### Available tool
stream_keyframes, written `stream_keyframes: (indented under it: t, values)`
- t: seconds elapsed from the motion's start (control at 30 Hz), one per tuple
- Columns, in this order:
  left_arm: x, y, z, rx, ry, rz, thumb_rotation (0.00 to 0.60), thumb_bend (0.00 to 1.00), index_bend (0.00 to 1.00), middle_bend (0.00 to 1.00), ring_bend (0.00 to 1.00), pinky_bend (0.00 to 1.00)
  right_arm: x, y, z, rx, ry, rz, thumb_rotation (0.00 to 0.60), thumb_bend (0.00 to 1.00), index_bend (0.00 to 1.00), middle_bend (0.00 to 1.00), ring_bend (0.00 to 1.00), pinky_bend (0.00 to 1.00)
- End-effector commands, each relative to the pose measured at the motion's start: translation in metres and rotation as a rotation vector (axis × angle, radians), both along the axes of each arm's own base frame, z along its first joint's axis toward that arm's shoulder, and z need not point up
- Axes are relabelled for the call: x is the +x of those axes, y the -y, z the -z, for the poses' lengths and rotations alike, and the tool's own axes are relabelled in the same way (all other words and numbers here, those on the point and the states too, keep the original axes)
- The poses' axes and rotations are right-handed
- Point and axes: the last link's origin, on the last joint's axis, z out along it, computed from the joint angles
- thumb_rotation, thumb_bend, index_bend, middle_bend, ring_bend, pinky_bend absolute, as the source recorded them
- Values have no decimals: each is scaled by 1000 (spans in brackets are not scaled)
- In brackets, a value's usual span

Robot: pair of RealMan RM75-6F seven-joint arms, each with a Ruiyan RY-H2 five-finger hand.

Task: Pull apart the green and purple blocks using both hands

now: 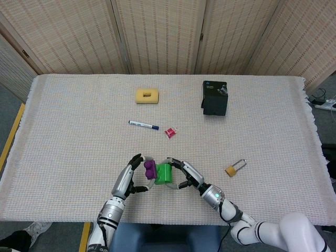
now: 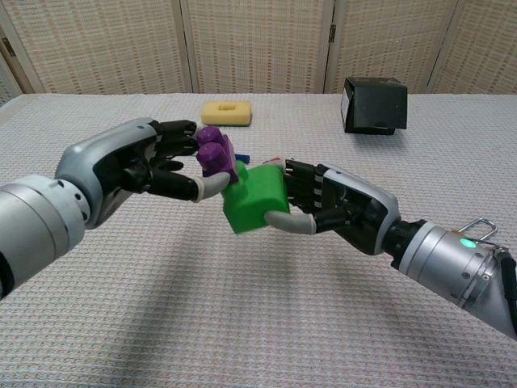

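Note:
Above the table's near edge, my left hand [image 2: 141,166] pinches the purple block [image 2: 216,157] between thumb and fingers. My right hand [image 2: 335,206] grips the green block [image 2: 254,200] from the right. The two blocks still touch along one edge, with the purple one tipped up and the green one lower. In the head view the purple block [image 1: 149,168] and green block [image 1: 163,174] sit between the left hand [image 1: 127,180] and right hand [image 1: 188,176].
Further back on the woven cloth [image 1: 73,136] lie a blue pen [image 1: 143,124], a small red item [image 1: 170,133] and a yellow sponge [image 1: 147,95]. A black box [image 1: 214,97] stands at the back right. A padlock [image 1: 234,168] lies to the right of my hands.

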Motion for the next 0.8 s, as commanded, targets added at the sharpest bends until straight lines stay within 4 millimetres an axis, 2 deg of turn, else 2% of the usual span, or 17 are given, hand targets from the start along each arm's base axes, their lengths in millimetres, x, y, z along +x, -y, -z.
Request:
stream_keyframes:
  t: [0.03, 0.2, 0.37, 0.5, 0.63, 0.8]
  values:
    - [0, 0, 0, -2, 2, 0, 600, 639, 873, 248, 0, 0, -1, 1, 0, 1, -2, 4, 600, 329, 1000, 324, 280, 0]
    - [1, -3, -7, 22, 16, 8, 600, 639, 873, 248, 0, 0, -6, 2, -4, -17, -8, 4, 600, 329, 1000, 324, 280, 0]
    - [-7, -7, -15, 47, -1, 5, 600, 640, 873, 249, 0, 0, -18, 8, -22, -82, -36, 6, 600, 330, 1000, 323, 278, 0]
    - [-32, -11, -18, 58, -55, -20, 600, 639, 873, 251, 0, 0, -34, 16, -47, -200, -158, -31, 600, 329, 1000, 323, 279, 0]
    - [-60, -17, -14, 31, -101, -28, 600, 638, 875, 252, 0, 0, -54, 24, -74, -366, -398, -76, 600, 329, 1000, 323, 278, 0]
    - [-91, -27, -2, 3, -155, 3, 600, 636, 878, 254, 0, 0, -77, 23, -97, -489, -686, -108, 600, 329, 1000, 323, 232, 0]
